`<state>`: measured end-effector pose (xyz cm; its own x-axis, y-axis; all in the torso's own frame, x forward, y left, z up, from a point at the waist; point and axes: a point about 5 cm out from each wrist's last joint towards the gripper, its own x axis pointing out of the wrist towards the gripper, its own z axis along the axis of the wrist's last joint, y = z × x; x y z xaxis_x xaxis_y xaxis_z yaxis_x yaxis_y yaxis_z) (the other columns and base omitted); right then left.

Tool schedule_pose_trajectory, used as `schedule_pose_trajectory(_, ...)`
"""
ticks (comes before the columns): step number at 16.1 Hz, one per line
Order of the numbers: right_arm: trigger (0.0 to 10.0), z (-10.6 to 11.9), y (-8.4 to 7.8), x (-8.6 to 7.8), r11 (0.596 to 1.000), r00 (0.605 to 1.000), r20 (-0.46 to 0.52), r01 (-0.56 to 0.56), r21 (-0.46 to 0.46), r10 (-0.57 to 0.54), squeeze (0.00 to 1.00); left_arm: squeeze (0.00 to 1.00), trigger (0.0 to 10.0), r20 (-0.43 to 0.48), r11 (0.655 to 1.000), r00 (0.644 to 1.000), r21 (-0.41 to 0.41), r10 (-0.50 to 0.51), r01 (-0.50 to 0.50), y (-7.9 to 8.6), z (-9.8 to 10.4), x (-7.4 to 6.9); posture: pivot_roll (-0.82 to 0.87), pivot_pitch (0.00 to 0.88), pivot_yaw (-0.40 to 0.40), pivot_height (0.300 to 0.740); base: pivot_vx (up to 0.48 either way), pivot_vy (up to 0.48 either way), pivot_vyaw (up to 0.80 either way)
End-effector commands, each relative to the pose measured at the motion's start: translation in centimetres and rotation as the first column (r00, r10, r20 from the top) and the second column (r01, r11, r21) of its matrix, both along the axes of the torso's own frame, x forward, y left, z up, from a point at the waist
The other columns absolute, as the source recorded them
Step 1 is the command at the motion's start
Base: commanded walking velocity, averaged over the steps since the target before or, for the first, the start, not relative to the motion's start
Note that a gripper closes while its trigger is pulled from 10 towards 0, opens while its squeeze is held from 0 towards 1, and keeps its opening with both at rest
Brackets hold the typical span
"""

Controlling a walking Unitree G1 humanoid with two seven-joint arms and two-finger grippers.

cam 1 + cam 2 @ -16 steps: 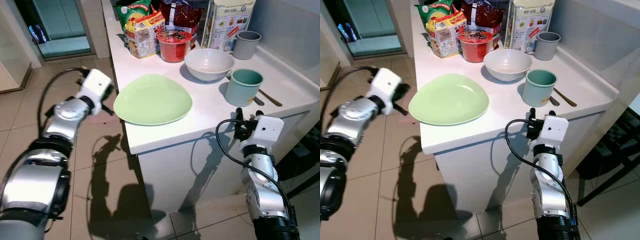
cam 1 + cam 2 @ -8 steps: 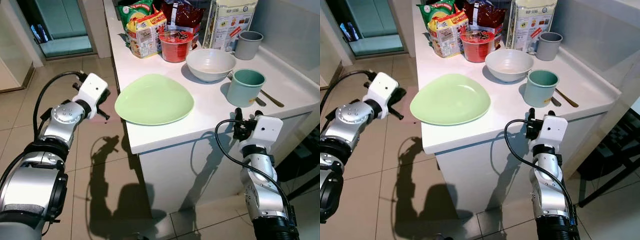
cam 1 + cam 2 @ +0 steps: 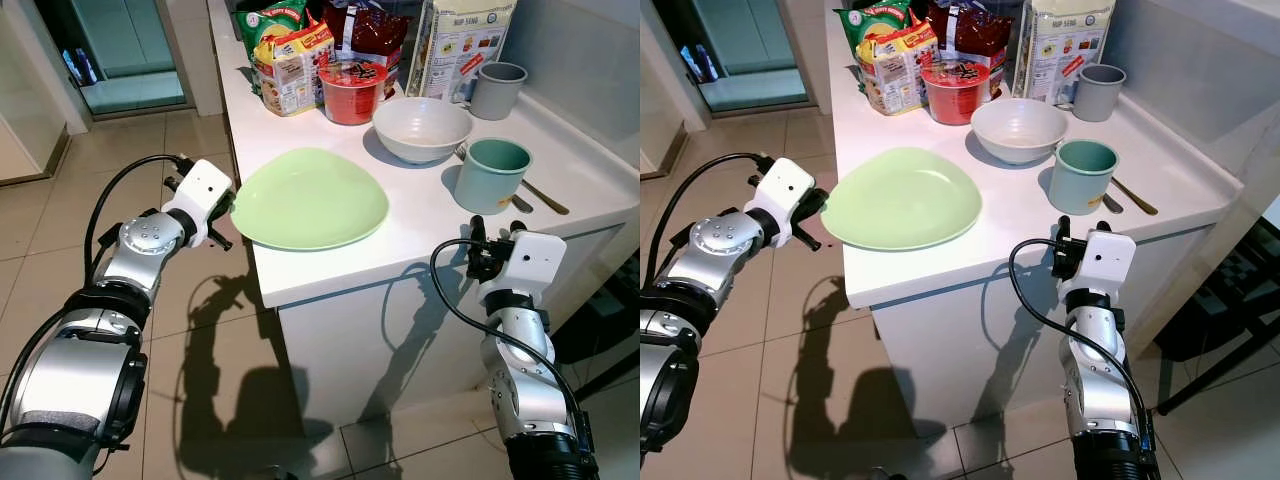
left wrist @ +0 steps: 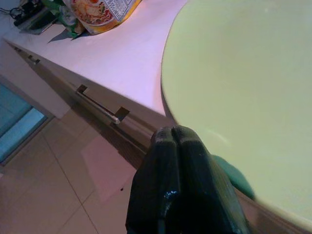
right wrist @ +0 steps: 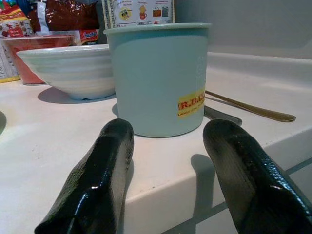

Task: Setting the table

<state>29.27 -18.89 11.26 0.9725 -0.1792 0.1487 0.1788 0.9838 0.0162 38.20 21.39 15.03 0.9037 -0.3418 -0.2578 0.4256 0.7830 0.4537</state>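
Overhanging the tabletop edge, the green plate has the left pincer at its rim, fingers pressed together. The right pincer is spread before the cup. A nudge might tip the plate off.

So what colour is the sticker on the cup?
Yellow with red letters, on the teal cup; clearest in the right wrist view.

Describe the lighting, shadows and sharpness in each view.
Eye views: sharp, bright, with hard arm shadows on the floor tiles. Left wrist view: soft, with the left gripper a dark blur near the green plate. Right wrist view: teal cup crisp, right gripper glossy.
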Motion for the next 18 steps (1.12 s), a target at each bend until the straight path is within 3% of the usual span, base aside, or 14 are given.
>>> schedule_pose_trajectory(1,10.0,-0.1,-0.1,-0.1,1.000,1.000,-0.010,0.003,0.002,-0.003,0.00,0.00,10.0,-0.003,1.000,1.000,0.000,-0.025,0.025,-0.6,0.0,0.1,0.01,0.000,0.068,0.740,0.000,0.000,0.00)
schedule_pose_trajectory(10,10.0,-0.3,0.0,-0.1,1.000,1.000,-0.014,0.003,-0.001,-0.003,0.00,0.00,10.0,0.043,0.994,0.996,-0.061,-0.083,0.085,-2.5,1.3,0.6,0.01,0.000,0.070,0.740,0.000,0.000,0.00)
schedule_pose_trajectory(13,10.0,-0.3,-0.1,-0.1,1.000,1.000,-0.014,0.003,-0.003,-0.003,0.00,0.00,10.0,0.054,0.997,0.996,-0.028,-0.064,0.066,-1.9,1.6,0.7,0.00,0.000,0.069,0.740,0.000,0.000,0.00)
schedule_pose_trajectory(16,10.0,-0.3,-0.1,-0.2,1.000,1.000,-0.015,0.002,-0.006,-0.002,0.00,0.00,10.0,0.114,1.000,0.993,-0.012,-0.022,0.023,-0.3,3.5,1.0,0.01,0.000,0.067,0.740,0.000,0.000,0.00)
schedule_pose_trajectory(18,10.0,-0.4,-0.1,-0.1,1.000,1.000,-0.017,-0.001,-0.007,0.001,0.00,0.00,10.0,0.153,0.999,0.988,-0.027,-0.027,0.031,-0.1,4.6,1.0,0.01,0.000,0.065,0.740,0.000,0.000,0.00)
